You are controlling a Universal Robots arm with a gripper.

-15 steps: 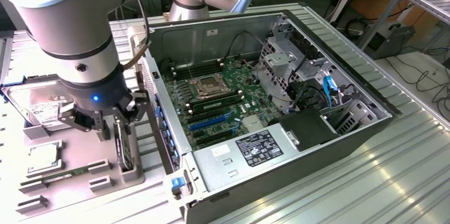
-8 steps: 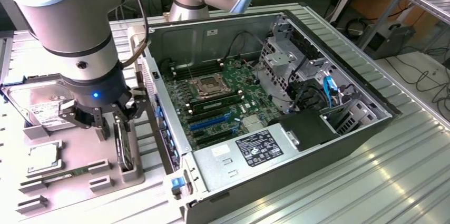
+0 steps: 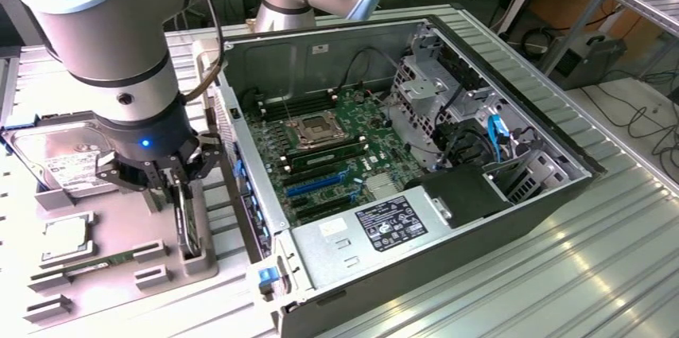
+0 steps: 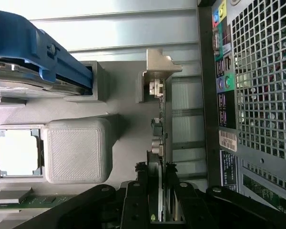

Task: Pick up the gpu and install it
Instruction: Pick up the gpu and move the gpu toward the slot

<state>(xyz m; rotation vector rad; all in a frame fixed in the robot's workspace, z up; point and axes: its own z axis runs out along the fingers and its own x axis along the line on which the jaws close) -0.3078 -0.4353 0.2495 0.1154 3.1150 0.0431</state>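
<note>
The gpu [image 3: 189, 227] is a thin dark card standing on edge in a slot of the grey holder tray [image 3: 117, 294], at the exterior view's left of the open computer case [image 3: 510, 219]. My gripper [image 3: 175, 188] has come straight down over the card's upper edge and straddles it. In the wrist view the gpu [image 4: 160, 124] runs edge-on away from my gripper [image 4: 158, 191], and its far end rests in a grey bracket support [image 4: 158, 67]. The card still sits in its holder.
On the tray lie a silver hard drive [image 3: 59, 159] with a blue rail [image 4: 19, 52], a processor [image 3: 66, 238] and a green memory stick [image 3: 101, 265]. The case's rear panel [image 4: 257, 95] stands close beside the card. Blue expansion slots [image 3: 318, 185] show on the motherboard.
</note>
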